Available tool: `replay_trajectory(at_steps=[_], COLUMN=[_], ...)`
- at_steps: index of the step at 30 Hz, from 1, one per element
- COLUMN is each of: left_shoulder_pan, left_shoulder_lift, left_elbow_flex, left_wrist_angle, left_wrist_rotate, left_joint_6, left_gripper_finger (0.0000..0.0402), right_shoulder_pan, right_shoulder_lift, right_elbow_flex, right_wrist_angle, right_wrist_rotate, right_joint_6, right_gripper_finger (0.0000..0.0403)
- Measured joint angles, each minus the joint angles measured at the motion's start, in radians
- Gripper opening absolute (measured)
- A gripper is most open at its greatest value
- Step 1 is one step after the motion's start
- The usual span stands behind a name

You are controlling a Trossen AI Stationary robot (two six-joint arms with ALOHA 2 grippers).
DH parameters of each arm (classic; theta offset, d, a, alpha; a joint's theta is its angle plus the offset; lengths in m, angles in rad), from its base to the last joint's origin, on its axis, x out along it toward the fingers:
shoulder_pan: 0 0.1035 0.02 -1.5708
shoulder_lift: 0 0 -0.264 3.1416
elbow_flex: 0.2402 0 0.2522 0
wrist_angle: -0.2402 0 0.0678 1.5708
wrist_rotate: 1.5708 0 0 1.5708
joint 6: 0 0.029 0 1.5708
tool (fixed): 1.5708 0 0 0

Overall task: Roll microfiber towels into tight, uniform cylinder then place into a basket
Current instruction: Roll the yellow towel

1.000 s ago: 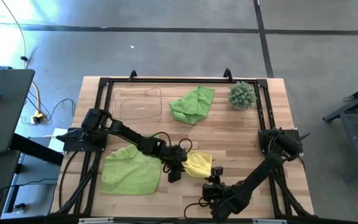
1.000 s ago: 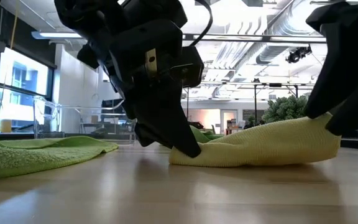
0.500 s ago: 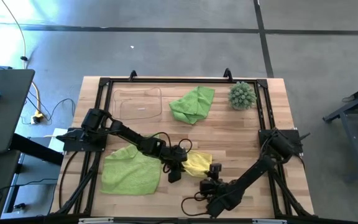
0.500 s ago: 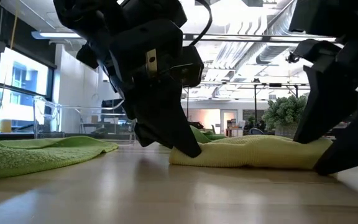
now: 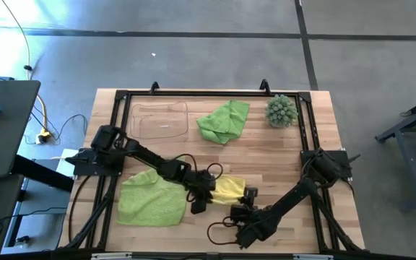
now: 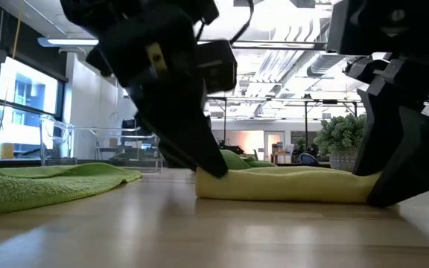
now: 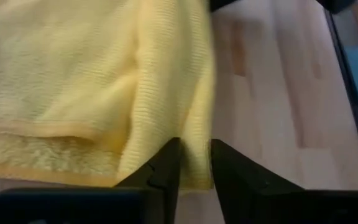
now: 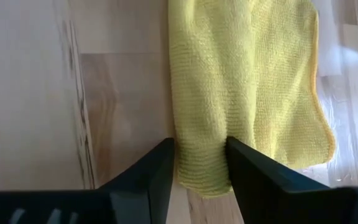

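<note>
R gripper (image 8: 197,163) sits low over the pale wooden plank tabletop (image 8: 42,93), its two dark fingers (image 8: 151,171) straddling the near end of a soft yellow microfiber towel (image 8: 247,81). Cloth edge runs betw. the fingers, touching both; gap about as wide as that folded strip. Towel lies flat, spreading wider farther off, w/ a rounded hem along one side. Dark grain streak in the wood beside it.

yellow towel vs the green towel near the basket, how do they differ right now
The yellow towel lies flattened at the table's front, with the left gripper and right gripper at its ends. The green towel sits crumpled at the back, beside the basket, with no gripper near. Both are unrolled microfiber cloths, outside the basket.
</note>
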Motion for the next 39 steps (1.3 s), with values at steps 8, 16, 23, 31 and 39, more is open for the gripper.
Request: replay_trajectory(at_steps=[8,16,23,31,39], left_shoulder_pan=[-0.047,-0.093,-0.132,-0.205,-0.193], left_shoulder_lift=[-0.073,-0.097,-0.097,-0.097,-0.037], left_elbow_flex=[0.001,0.002,0.003,0.004,0.005], left_wrist_angle=[-0.07,-0.095,-0.077,-0.001,0.08], left_wrist_rotate=[-0.021,-0.079,-0.289,-0.511,-0.57], left_joint_6=[0.086,0.104,0.28,0.586,0.625], left_gripper_finger=[0.0121,0.012,0.012,0.012,0.0125], right_shoulder_pan=[-0.021,-0.033,-0.071,-0.115,-0.192], right_shoulder_lift=[0.001,-0.089,-0.214,-0.313,-0.34], right_elbow_flex=[-0.003,-0.174,-0.357,-0.507,-0.53], right_wrist_angle=[-0.006,0.178,0.422,0.654,0.736], right_wrist_rotate=[-0.021,-0.006,-0.12,-0.214,-0.384], right_joint_6=[-0.047,0.001,-0.022,-0.019,-0.028], right_gripper_finger=[0.0139,0.0139,0.0139,0.0139,0.0139])
